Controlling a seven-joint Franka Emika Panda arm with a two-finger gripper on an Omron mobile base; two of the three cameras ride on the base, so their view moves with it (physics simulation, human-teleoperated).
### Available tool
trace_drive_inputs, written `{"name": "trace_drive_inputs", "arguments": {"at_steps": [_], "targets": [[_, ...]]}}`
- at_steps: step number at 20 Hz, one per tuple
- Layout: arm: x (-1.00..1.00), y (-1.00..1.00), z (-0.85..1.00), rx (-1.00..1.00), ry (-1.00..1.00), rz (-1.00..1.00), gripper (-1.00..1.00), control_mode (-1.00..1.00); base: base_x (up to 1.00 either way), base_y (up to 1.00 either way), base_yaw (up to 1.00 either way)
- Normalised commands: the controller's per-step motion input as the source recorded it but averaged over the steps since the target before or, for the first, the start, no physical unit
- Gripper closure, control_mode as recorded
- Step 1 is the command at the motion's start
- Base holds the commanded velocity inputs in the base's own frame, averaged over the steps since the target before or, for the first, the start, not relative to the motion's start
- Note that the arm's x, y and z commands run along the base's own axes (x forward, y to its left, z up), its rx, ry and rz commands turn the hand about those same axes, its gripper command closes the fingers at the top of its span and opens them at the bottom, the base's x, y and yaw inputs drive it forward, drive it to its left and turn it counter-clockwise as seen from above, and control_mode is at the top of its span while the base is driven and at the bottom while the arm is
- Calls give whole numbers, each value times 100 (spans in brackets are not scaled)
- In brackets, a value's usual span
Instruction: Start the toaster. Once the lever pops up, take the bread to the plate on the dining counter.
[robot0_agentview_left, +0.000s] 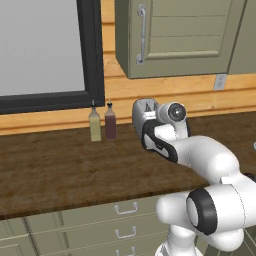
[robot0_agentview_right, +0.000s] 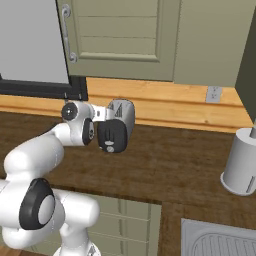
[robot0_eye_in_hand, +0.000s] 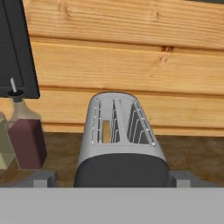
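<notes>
The toaster (robot0_eye_in_hand: 120, 144) stands on a wood counter against the plank wall, its black end panel facing me. A thin tan edge of the bread (robot0_eye_in_hand: 106, 131) shows deep in its left slot. My gripper (robot0_eye_in_hand: 114, 178) is open, its fingertips (robot0_eye_in_hand: 41, 177) spread wide on either side of the toaster's near end, apart from it. From the right base view the toaster (robot0_agentview_right: 120, 122) sits just ahead of my wrist, with the lever (robot0_agentview_right: 111, 148) a small pale tab low on the black panel. The arm covers part of the toaster (robot0_agentview_left: 145, 111). The plate and the dining counter are out of view.
Two bottles, one pale (robot0_agentview_left: 94, 125) and one dark red (robot0_agentview_left: 110, 122), stand left of the toaster below a black-framed window (robot0_agentview_left: 92, 55). A green cabinet (robot0_agentview_left: 175, 35) hangs overhead. A grey cylinder (robot0_agentview_right: 242, 160) and a sink (robot0_agentview_right: 220, 240) lie to the right. Handled drawers (robot0_agentview_left: 125, 207) front this counter.
</notes>
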Motion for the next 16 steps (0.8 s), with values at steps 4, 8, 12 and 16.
{"name": "trace_drive_inputs", "arguments": {"at_steps": [4, 8, 12, 16], "targets": [[0, 0, 0, 0, 0, 0, -100, -100, 0, 0, 0], [0, 0, 0, 0, 0, 0, -100, -100, 0, 0, 0], [0, 0, 0, 0, 0, 0, -100, -100, 0, 0, 0], [0, 0, 0, 0, 0, 0, -100, -100, 0, 0, 0]]}}
